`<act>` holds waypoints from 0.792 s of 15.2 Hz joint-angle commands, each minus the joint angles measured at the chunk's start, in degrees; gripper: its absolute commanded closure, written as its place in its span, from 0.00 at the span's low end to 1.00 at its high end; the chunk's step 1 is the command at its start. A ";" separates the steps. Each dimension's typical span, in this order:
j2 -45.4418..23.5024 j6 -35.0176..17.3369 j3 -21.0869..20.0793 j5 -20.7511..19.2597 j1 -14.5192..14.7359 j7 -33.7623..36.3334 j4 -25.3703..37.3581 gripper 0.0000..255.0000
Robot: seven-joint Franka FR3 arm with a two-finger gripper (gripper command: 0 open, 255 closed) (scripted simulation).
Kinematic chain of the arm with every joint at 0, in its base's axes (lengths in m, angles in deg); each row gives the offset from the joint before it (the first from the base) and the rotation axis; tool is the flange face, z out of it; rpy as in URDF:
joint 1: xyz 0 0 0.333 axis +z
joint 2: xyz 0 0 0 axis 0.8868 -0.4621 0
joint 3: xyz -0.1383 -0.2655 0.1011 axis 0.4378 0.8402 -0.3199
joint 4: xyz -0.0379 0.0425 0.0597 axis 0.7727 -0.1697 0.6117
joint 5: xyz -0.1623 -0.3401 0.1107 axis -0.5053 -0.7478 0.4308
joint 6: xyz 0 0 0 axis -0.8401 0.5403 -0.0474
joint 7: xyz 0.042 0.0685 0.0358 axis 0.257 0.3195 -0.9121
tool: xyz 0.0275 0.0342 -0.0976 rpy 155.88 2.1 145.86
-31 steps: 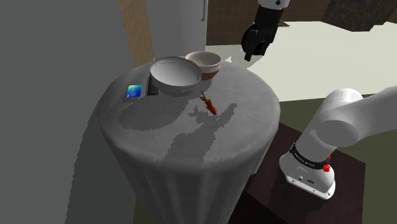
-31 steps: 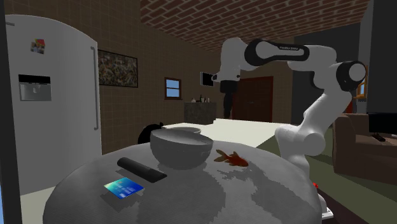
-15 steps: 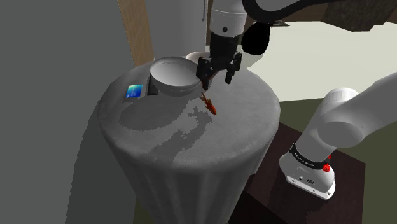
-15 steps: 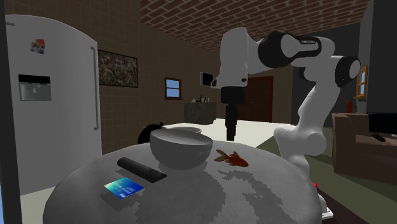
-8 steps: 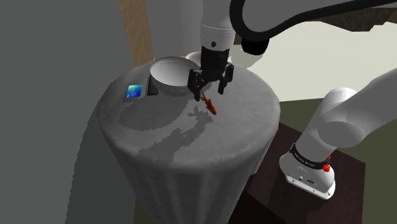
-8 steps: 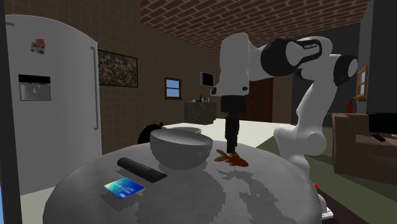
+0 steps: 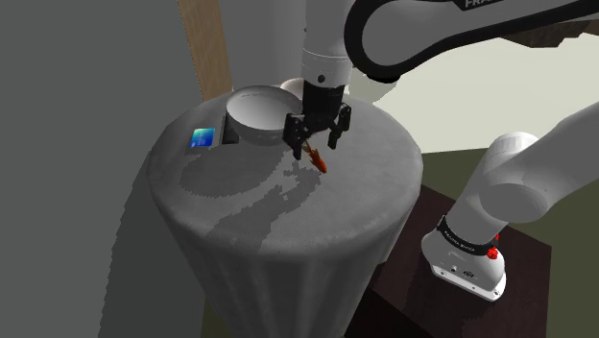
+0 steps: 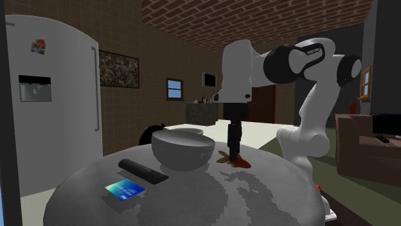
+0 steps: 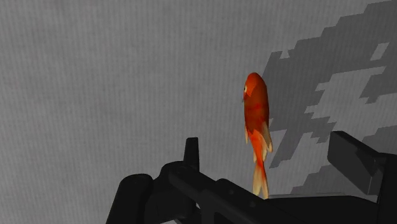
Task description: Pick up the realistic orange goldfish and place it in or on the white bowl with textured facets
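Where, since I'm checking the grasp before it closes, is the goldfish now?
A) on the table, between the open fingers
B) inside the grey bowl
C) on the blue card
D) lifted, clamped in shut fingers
A: the goldfish lies on the table between the spread fingers of the gripper, outside the bowl.

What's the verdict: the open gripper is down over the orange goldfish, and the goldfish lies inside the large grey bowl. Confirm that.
Not quite. The orange goldfish is not inside the large grey bowl; it lies on the grey tablecloth beside the bowl, as the shoulder view shows. The rest holds: the open gripper is down over the goldfish.
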 commanded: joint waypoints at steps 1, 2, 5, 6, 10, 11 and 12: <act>0.00 -0.02 0.00 0.00 0.00 0.00 -0.02 0.00; 0.00 -0.01 0.00 0.00 0.00 0.00 -0.01 0.00; 0.00 -0.01 0.00 0.00 0.00 0.00 -0.01 1.00; 0.00 -0.01 0.00 0.00 0.00 0.00 -0.01 1.00; 0.00 -0.01 0.00 0.00 0.00 0.00 -0.01 1.00; 0.00 -0.01 0.00 0.00 0.00 0.00 -0.01 1.00; 0.00 -0.02 -0.01 0.01 0.00 0.00 -0.02 1.00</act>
